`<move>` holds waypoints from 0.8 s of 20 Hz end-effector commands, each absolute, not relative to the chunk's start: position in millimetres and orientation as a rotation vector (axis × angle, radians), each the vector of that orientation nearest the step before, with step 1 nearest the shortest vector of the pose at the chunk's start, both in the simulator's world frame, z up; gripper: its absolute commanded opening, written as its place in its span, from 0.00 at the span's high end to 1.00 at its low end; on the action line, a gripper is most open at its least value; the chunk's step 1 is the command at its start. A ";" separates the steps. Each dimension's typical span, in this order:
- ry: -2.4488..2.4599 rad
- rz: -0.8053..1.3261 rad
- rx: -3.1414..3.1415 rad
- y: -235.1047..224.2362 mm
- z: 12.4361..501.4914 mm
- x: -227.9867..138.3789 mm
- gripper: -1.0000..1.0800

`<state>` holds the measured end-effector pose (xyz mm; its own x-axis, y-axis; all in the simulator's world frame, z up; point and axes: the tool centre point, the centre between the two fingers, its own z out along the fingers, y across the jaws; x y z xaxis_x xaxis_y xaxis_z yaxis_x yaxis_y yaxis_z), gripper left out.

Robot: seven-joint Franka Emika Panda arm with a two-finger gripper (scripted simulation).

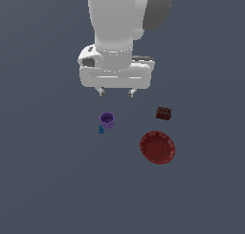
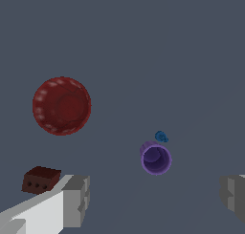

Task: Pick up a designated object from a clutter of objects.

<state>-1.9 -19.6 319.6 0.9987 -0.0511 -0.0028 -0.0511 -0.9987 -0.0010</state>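
Two fingers spread wide, empty, above the purple cup.

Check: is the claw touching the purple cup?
Apart. Wrist view: purple cup sits on the floor between the open claw fingers, with the small blue piece right beside it.

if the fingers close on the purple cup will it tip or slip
The purple cup stands upright with its mouth open, so it probably stays put until squeezed. Its round wall may slip between flat fingers. The blue piece right beside it could get nudged.
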 end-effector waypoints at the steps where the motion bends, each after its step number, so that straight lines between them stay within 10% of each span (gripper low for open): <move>1: 0.080 0.004 -3.140 -19.6 319.6 -1.9 0.04; 16: 0.044 0.012 -3.114 -5.6 322.9 -5.8 0.04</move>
<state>-5.9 -5.0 324.0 0.9995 -0.0315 -0.0075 -0.0317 -0.9991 -0.0269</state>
